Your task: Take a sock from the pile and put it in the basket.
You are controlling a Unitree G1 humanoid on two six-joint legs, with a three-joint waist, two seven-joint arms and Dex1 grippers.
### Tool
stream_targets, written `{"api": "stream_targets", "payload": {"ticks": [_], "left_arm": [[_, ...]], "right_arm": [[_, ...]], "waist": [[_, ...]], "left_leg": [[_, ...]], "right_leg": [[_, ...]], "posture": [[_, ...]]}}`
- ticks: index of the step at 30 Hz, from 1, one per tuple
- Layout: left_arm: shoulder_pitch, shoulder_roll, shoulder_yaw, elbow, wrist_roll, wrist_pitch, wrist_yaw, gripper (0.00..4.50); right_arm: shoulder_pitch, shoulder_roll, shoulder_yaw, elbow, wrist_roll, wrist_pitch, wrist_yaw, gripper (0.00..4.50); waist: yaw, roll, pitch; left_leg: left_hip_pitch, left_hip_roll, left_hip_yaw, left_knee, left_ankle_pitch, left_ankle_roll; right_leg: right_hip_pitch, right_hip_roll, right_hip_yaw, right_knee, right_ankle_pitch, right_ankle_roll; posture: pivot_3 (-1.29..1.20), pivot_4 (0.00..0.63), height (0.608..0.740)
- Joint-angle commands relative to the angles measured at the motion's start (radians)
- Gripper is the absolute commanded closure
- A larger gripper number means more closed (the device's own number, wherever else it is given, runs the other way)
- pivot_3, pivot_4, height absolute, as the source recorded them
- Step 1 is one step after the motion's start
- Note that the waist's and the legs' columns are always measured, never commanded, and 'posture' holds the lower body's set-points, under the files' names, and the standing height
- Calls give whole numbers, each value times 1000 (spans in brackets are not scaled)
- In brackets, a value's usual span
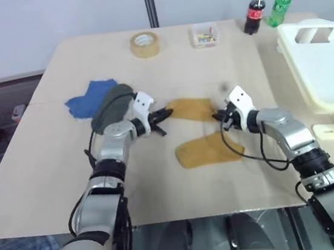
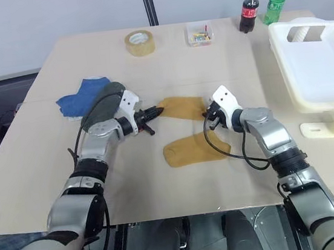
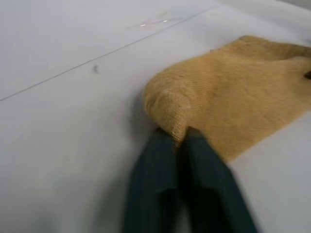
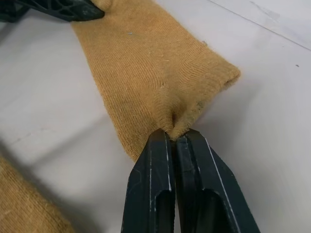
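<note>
Both pincers are already clamped on the far yellow sock (image 1: 190, 108), left pincer (image 1: 162, 114) on its left end, right pincer (image 1: 220, 117) on its right end, so it lies crosswise on the tabletop (image 1: 87, 68), with the basket (image 1: 325, 75) off right, nearer the right arm.

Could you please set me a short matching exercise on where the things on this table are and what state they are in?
Things:
1. upper yellow sock
2. lower yellow sock
3. blue sock
4. basket

Descriptions:
A. at the table's right edge, nothing in the part that shows
B. lies flat, no gripper on it
C. pinched at its ends by the left gripper and the right gripper
D. partly under a dark grey sock

Pairs: 1-C, 2-B, 3-D, 4-A
</note>
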State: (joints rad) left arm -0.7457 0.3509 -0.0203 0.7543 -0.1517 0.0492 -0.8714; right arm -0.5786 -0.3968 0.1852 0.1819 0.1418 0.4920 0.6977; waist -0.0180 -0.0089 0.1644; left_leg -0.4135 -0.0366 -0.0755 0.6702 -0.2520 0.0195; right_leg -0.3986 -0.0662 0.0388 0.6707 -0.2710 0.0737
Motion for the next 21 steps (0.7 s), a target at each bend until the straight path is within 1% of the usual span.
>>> {"api": "stream_targets", "payload": {"ticks": [1,4,5,8,10,13,14,16,18,21], "left_arm": [[72,-8,9,-154,-55,114,-22,4433],[138,-5,20,-368,-141,274,-40,4433],[169,4,23,-474,-182,348,-43,4433],[267,26,80,-796,-344,594,23,4433],[337,54,99,-945,-399,704,65,4433],[456,80,119,-1119,-457,808,132,4433],[488,73,132,-1168,-485,832,157,4433],[556,26,166,-1266,-560,895,243,4433],[611,-11,174,-1327,-601,932,314,4433],[693,-62,118,-1395,-559,923,428,4433]], "right_arm": [[6,-24,-40,-87,16,26,2,4500],[20,-54,-54,-167,51,96,28,4500],[29,-73,-65,-211,73,136,40,4500],[57,-160,-103,-368,149,275,92,4500],[70,-228,-120,-451,192,356,120,4500],[86,-351,-141,-560,245,470,165,4500],[85,-375,-154,-583,270,507,169,4500],[94,-428,-166,-623,305,563,183,4500],[108,-458,-168,-648,333,599,189,4500],[129,-460,-157,-655,342,610,161,4500]], "waist": [[-1,0,0],[-2,0,0],[-2,0,0],[-1,0,1],[0,0,0],[-1,1,0],[-1,1,0],[2,1,0],[7,1,0],[10,0,0]], "left_leg": [[0,0,0,0,0,0],[0,0,0,0,0,0],[-1,1,0,0,0,0],[-4,1,1,0,0,0],[-5,1,1,0,-1,1],[-2,2,2,-1,-2,4],[-1,2,2,-1,-2,4],[-1,3,2,-1,-2,4],[-2,3,2,-1,-3,4],[-1,2,2,-1,-3,4]], "right_leg": [[0,0,0,0,0,0],[-1,0,1,0,0,0],[-1,0,1,0,0,0],[-5,-1,2,2,0,0],[-6,-1,2,2,0,0],[-5,-1,3,2,0,0],[-4,-1,4,2,0,0],[-4,-1,4,1,0,0],[-4,-3,3,1,0,0],[-2,-4,2,1,0,0]], "posture": [[0,150,738],[0,150,738],[0,150,738],[0,150,738],[0,150,738],[0,150,738],[0,150,738],[0,150,738],[0,150,738],[0,150,738]]}}
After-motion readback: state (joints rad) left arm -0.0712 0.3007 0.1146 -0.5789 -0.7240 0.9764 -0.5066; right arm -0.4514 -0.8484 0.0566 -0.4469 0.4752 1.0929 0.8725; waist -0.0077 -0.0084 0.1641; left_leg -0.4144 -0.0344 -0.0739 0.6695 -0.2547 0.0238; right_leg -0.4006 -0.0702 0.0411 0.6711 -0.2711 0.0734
